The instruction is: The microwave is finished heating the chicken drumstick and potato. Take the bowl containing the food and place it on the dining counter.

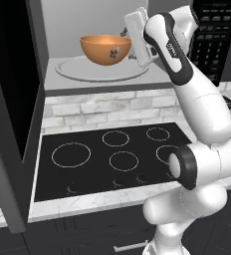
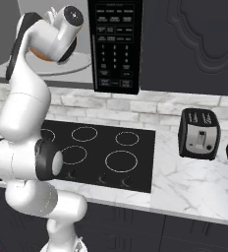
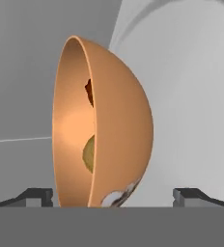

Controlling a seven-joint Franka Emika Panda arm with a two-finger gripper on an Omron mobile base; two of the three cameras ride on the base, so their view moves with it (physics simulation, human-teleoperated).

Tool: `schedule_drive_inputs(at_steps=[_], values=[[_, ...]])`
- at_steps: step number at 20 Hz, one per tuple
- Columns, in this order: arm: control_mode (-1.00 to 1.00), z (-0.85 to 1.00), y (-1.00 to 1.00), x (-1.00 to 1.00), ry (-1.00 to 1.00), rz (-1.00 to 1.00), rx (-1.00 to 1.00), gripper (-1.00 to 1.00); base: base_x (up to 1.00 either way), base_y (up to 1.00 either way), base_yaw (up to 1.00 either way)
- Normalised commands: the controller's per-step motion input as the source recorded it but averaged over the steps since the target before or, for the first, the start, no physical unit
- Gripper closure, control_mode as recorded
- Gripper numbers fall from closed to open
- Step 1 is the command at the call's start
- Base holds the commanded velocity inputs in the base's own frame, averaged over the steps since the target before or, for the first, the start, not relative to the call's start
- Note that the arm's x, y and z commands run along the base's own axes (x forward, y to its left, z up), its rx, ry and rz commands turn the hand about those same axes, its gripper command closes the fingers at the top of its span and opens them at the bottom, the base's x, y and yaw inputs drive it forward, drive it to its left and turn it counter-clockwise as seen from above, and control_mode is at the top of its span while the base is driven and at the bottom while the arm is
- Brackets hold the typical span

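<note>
Hand view puts the bowl (image 3: 104, 125) square ahead of my gripper (image 3: 113, 195), its two dark fingertips (image 3: 36, 195) spread wide either side of the bowl's near rim and closed on nothing; I see a gap between each tip and the orange wall; inside the bowl I make out the yellowish potato (image 3: 88, 153) and, beside it, the dark brown chicken drumstick (image 3: 89, 91); from the left base view the bowl (image 1: 105, 49) sits on the white turntable (image 1: 72, 71) inside the microwave (image 1: 62, 84), whose door hangs open to the left of the bowl, and the gripper (image 1: 133, 42) stands just right of the bowl at rim height; the dining counter is nowhere in my frames; my worry from here is the grip: I judge the bowl close to as wide as the jaws stand, so a slightly off-centre advance could shove it across the turntable instead of straddling it; a pinch on the glossy curved wall could slip and tip the food out; backing out, I could clip the microwave frame above the bowl.
</note>
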Motion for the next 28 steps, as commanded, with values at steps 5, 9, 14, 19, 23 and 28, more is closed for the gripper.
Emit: schedule_drive_inputs(at_steps=[5,9,14,19,23,28], values=[[-1.0,-0.06,0.01,0.66,0.0,0.0,0.0,-1.0,0.0,0.0,0.0],[-1.0,0.0,0.01,0.62,0.01,0.0,0.0,-1.0,0.0,0.0,0.0],[-1.0,-0.07,0.01,0.39,0.02,0.01,-0.01,-1.0,0.0,0.0,0.0],[-1.0,-0.53,0.0,-0.39,0.01,0.13,-0.08,1.0,0.0,0.0,0.0],[-1.0,-0.16,0.0,-0.26,0.0,0.11,-0.02,1.0,0.0,0.0,0.0],[-1.0,0.0,0.0,0.0,0.01,0.0,0.0,1.0,0.0,0.0,0.0]])
